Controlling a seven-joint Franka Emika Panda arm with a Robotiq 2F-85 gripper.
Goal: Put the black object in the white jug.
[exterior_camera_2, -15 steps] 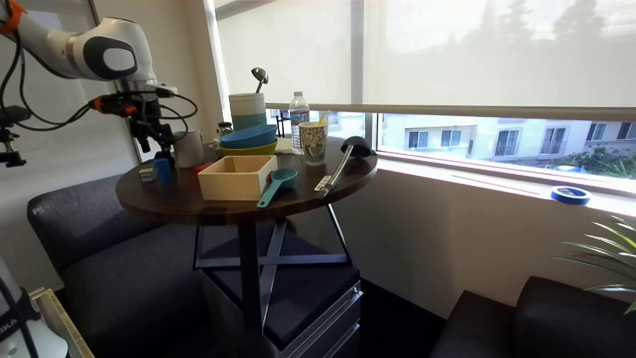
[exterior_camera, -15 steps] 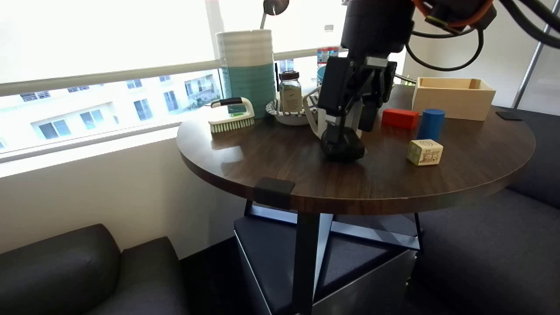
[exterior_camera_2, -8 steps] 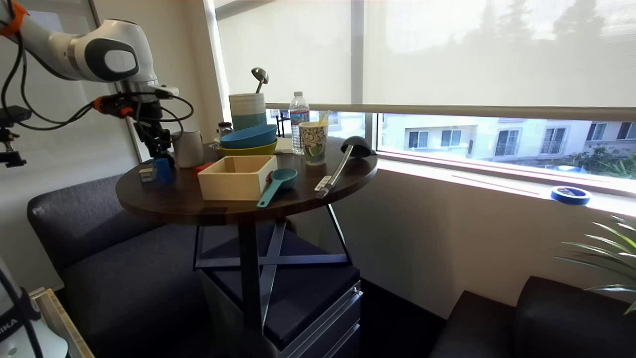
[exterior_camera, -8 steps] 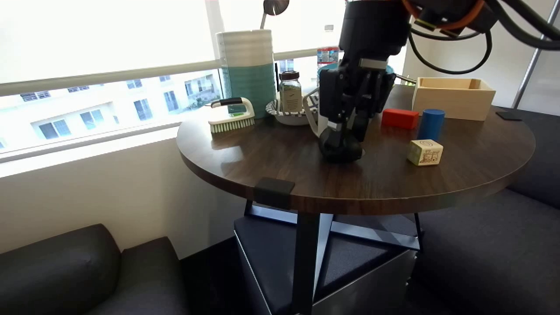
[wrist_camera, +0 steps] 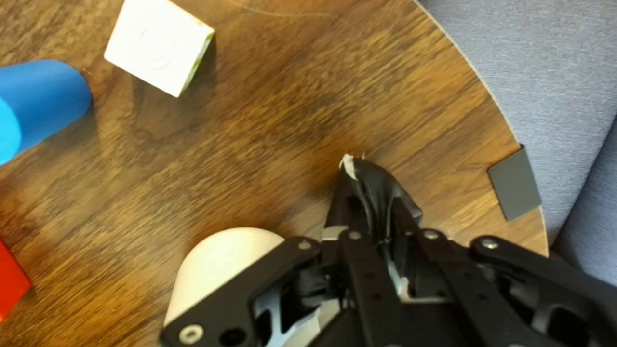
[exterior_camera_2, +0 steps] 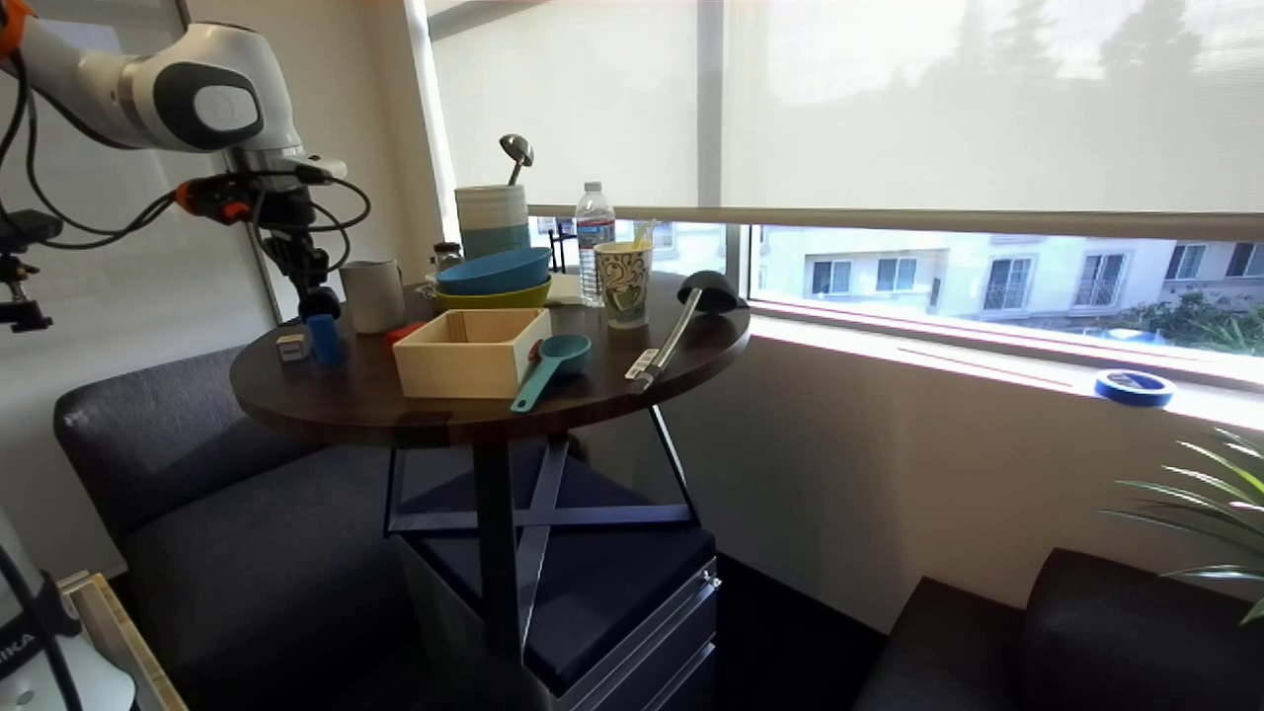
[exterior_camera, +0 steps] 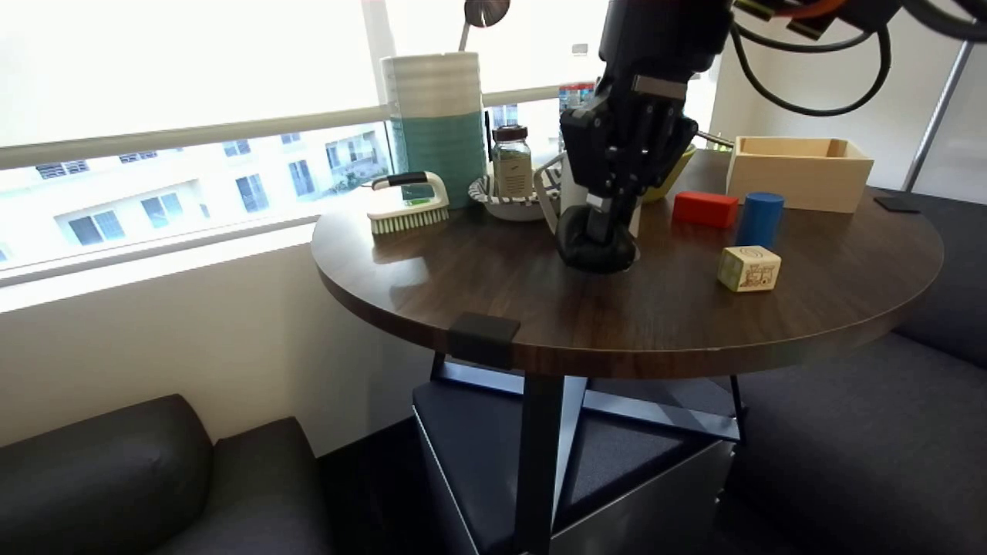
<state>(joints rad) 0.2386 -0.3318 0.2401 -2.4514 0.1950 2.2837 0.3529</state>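
Observation:
The black object (exterior_camera: 584, 254), a dark lump with wrinkled, gathered skin in the wrist view (wrist_camera: 381, 176), is pinched between the fingertips of my gripper (wrist_camera: 376, 212). My gripper is shut on it, holding it just over the table or barely touching it; the exact gap is hard to tell. Close behind it stands the white jug (exterior_camera_2: 373, 296), upright with its handle (exterior_camera: 544, 202) to one side. The arm covers much of the jug in an exterior view. In the wrist view the jug (wrist_camera: 219, 265) lies left of the fingers, partly hidden by them.
A blue cylinder (exterior_camera: 760, 220), a red block (exterior_camera: 705, 209) and a wooden cube (exterior_camera: 749, 268) sit near the jug. Beyond are a wooden box (exterior_camera_2: 469, 365), stacked bowls (exterior_camera_2: 494, 272), a spice jar (exterior_camera: 512, 166) and a brush (exterior_camera: 409, 206). The table edge (wrist_camera: 496, 103) is close.
My gripper has closed on the black object and risen slightly with it, tilting a little. The jug and the other things on the table have stayed in place.

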